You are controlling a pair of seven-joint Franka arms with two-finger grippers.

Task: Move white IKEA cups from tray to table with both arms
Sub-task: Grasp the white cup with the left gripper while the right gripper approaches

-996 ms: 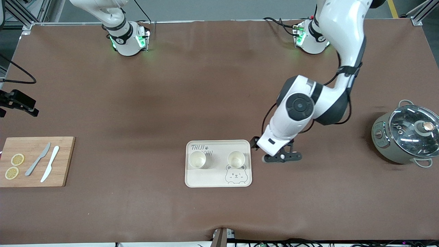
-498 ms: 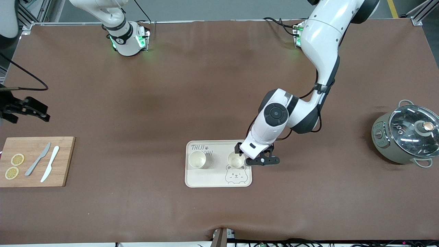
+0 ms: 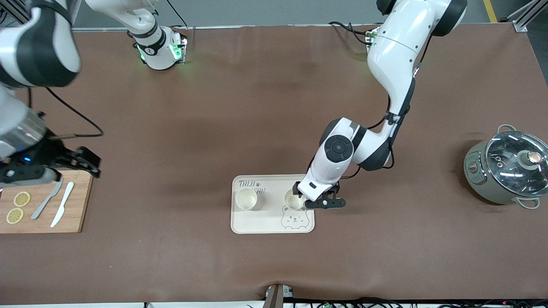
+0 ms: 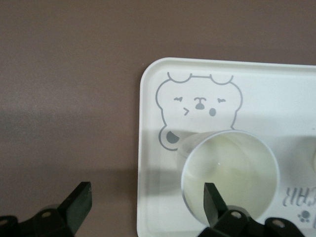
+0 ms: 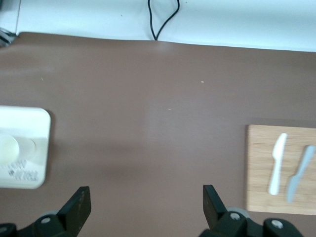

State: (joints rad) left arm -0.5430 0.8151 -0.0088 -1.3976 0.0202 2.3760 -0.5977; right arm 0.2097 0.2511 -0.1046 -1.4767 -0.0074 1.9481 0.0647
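Note:
Two white IKEA cups stand upright on the cream bear-print tray (image 3: 274, 222): one (image 3: 246, 199) toward the right arm's end, one (image 3: 294, 200) toward the left arm's end. My left gripper (image 3: 320, 201) is open and low over the tray's edge. In the left wrist view (image 4: 145, 202) one finger (image 4: 213, 200) is over that cup's (image 4: 229, 170) mouth and the other (image 4: 79, 200) is over bare table beside the tray (image 4: 148, 148). My right gripper (image 3: 81, 162) is open and empty over the cutting board's corner. Its wrist view (image 5: 145, 205) shows the tray (image 5: 34, 123) and one cup (image 5: 12, 146) far off.
A wooden cutting board (image 3: 77, 214) with two lemon slices (image 3: 18, 207), a grey knife (image 3: 47, 199) and a white knife (image 3: 62, 204) lies at the right arm's end. A grey pot with a glass lid (image 3: 507, 169) stands at the left arm's end.
My left gripper has moved from the table beside the tray onto the tray's edge, one finger now over the cup. My right arm has swung into view toward the cutting board.

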